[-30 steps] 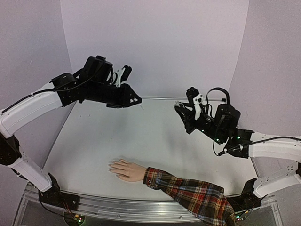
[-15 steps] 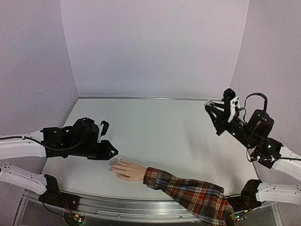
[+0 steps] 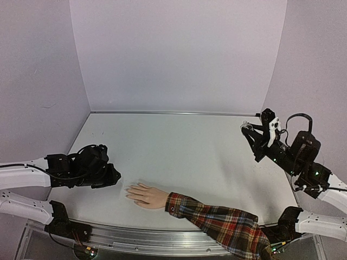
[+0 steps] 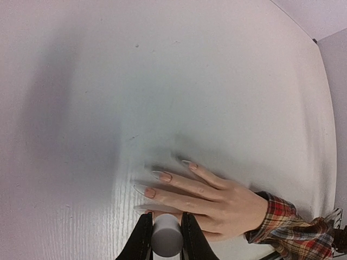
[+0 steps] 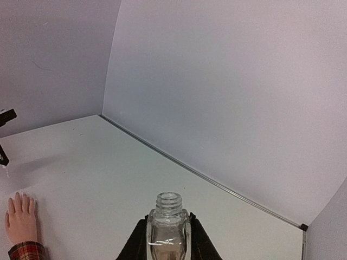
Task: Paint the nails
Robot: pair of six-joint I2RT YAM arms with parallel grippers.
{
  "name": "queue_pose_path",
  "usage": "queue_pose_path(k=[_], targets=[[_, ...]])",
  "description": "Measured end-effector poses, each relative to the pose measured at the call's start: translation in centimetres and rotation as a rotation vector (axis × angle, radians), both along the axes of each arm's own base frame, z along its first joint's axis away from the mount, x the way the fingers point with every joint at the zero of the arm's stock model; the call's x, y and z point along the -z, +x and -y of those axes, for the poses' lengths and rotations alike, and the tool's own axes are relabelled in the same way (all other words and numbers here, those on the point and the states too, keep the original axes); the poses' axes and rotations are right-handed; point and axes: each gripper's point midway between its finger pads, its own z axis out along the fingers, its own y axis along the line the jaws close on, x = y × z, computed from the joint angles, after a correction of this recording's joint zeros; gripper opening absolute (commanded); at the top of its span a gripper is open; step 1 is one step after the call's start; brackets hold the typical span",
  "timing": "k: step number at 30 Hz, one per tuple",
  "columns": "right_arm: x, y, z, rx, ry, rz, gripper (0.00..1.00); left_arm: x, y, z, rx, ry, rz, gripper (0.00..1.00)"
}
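My left pincer (image 3: pixel 113 179) clamps the grey cap (image 4: pixel 166 241); nails (image 4: pixel 162 176) sit just right, lower left of top view, tips toward me.

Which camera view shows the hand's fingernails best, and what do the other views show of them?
The left wrist view: the nails appear close, long, pointed and pinkish. The top external view shows the hand small, nails indistinguishable. The right wrist view shows only a tiny hand at its lower left edge.
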Motion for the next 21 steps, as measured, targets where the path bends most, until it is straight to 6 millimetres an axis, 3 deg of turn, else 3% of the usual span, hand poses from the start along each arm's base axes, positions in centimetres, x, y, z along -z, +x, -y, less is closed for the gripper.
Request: queue_pose_path(k=[5, 21], targets=[[0.6, -0.1, -0.2, -0.011, -0.017, -0.010, 0.00, 1.2, 0.2, -1.3, -0.033, -0.007, -0.019, 0.00], [0.5, -0.5, -0.5, -0.041, -0.015, -0.008, 0.00, 3.2, 0.7, 0.0, -0.014, -0.082, -0.012, 0.00]])
